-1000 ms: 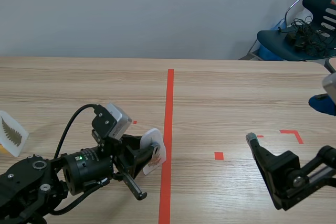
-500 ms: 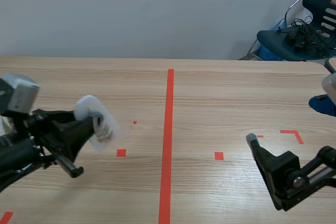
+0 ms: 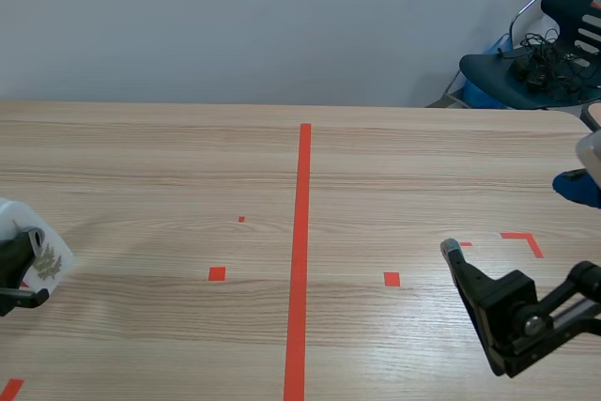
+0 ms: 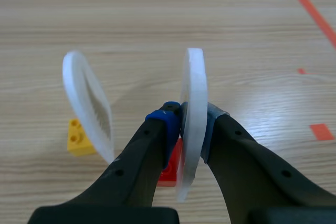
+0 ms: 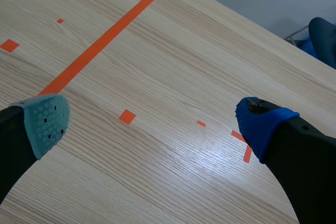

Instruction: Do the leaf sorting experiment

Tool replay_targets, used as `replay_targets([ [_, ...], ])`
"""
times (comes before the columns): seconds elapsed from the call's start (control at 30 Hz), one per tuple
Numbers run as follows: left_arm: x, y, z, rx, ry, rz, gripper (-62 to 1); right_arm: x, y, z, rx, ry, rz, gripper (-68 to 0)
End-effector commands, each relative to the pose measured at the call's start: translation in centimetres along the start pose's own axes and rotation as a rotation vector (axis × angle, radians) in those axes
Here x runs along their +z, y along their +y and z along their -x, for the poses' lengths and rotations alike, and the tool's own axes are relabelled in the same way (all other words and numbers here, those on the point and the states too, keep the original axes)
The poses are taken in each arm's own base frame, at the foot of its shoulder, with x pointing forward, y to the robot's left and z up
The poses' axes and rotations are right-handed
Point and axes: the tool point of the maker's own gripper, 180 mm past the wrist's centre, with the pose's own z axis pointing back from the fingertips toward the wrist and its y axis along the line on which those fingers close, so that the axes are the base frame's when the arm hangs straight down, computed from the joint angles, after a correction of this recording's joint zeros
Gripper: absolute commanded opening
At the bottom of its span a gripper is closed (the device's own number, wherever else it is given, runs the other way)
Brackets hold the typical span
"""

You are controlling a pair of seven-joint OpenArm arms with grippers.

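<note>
- Left gripper (image 4: 184, 124) pinches a white leaf card (image 4: 193, 77) upright over a red brick (image 4: 170, 169), which we judge to be its stand.
- Second card (image 4: 86, 103) stands at a yellow brick (image 4: 79, 139).
- Right gripper (image 5: 153, 121) is spread wide, holding nothing.

- Ran pale and wood-grained as a table (image 3: 150, 157), split by an orange-red tape line (image 3: 302, 232).
- Bore a yellow brick (image 4: 79, 138) just beside the left gripper (image 4: 191, 121), off its deep-blue pad.
- Carried a standing card (image 4: 86, 103), upright at that brick; seating unclear.
- Held a red brick (image 4: 172, 169) under that gripper, beneath the pinched leaf card (image 4: 191, 77).
- Showed a small tape square (image 5: 126, 116) between the right gripper's (image 5: 152, 123) spread fingers.
</note>
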Motion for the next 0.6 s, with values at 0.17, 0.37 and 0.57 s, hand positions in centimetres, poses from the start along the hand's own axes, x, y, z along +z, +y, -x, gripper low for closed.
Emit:
replay_targets([
  [0.17, -0.1, 1.1, 0.8, 0.019, -0.015, -0.028, -45.5, 0.0, -0.1, -1.3, 0.009, -0.042, -0.002, 0.4],
  [0.37, -0.1, 1.4, 0.1, 0.011, -0.049, -0.041, -15.2, 0.0, -0.1, -1.4, 0.010, -0.044, -0.001, 0.4],
  [0.57, 0.3, 2.0, -3.1, 0.021, -0.109, 0.005, -2.0, 0.0, -0.1, -1.4, 0.010, -0.044, -0.001, 0.4],
])
